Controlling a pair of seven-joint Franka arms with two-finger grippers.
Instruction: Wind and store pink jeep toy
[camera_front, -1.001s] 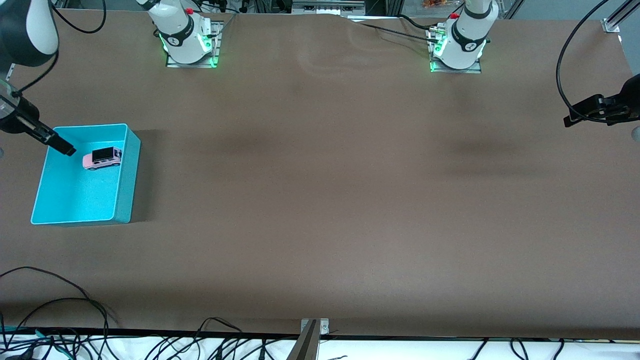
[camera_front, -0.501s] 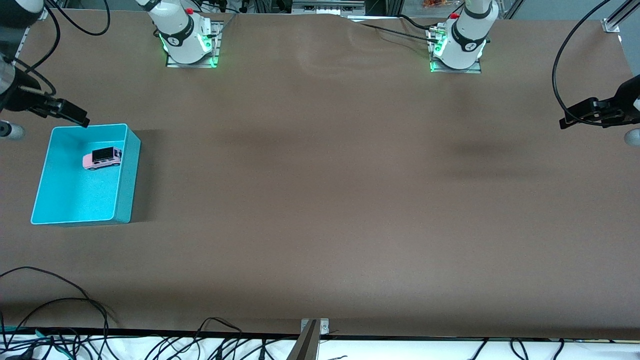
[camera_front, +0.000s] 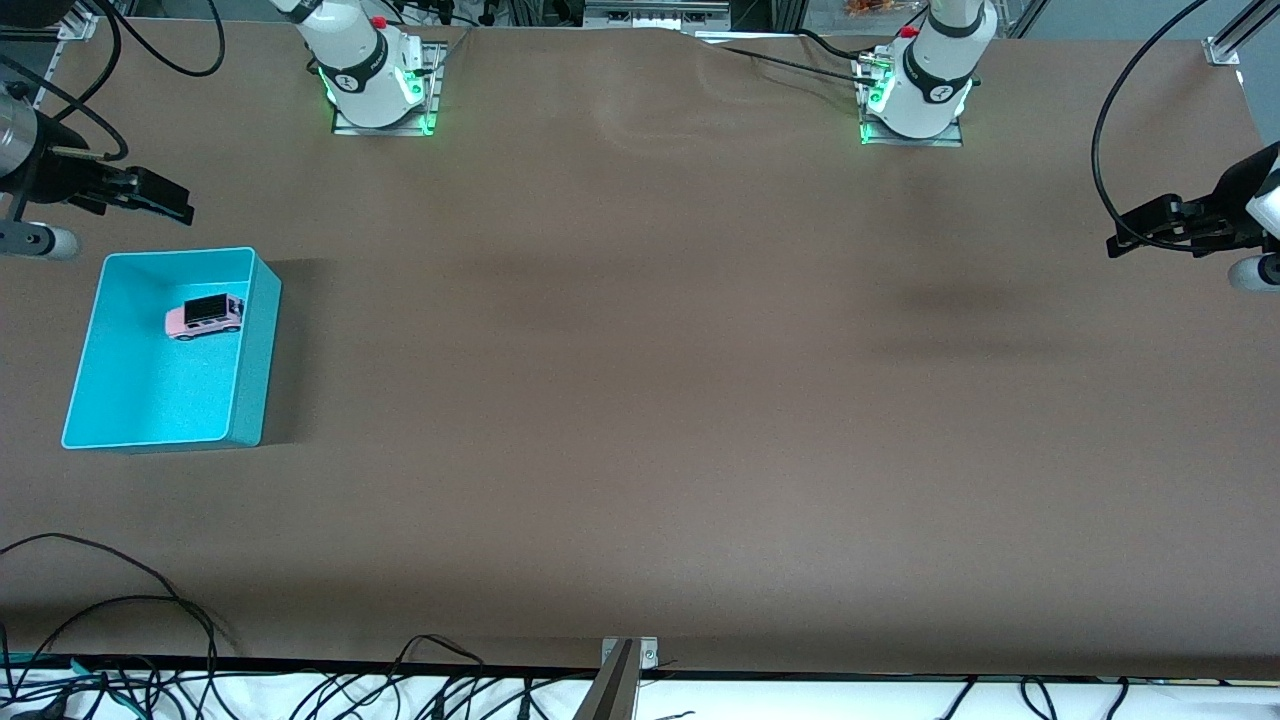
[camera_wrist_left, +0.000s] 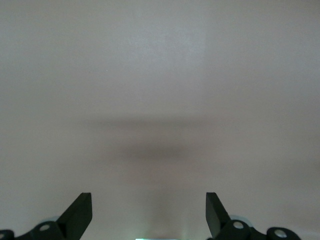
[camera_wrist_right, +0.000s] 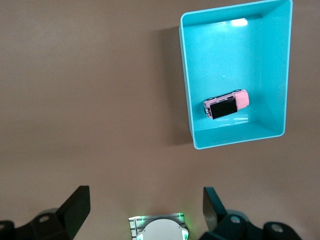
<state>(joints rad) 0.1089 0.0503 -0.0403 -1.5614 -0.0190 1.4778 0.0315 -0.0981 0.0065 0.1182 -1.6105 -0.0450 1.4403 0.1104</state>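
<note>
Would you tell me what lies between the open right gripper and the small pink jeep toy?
Only the turquoise bin's wall; the pink jeep toy sits inside, the right gripper apart, per the front view.

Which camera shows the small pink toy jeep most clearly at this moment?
The right wrist view: it looks straight down on the small pink toy jeep with black roof, large in frame. The front view shows it tiny; the left wrist view misses it.

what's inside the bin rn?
Only the pink jeep, on its wheels on the floor of the turquoise bin, in the half farther from the front camera. The rest of the floor shows bare in both views; nothing covers it. Under the jeep can't be seen.
</note>
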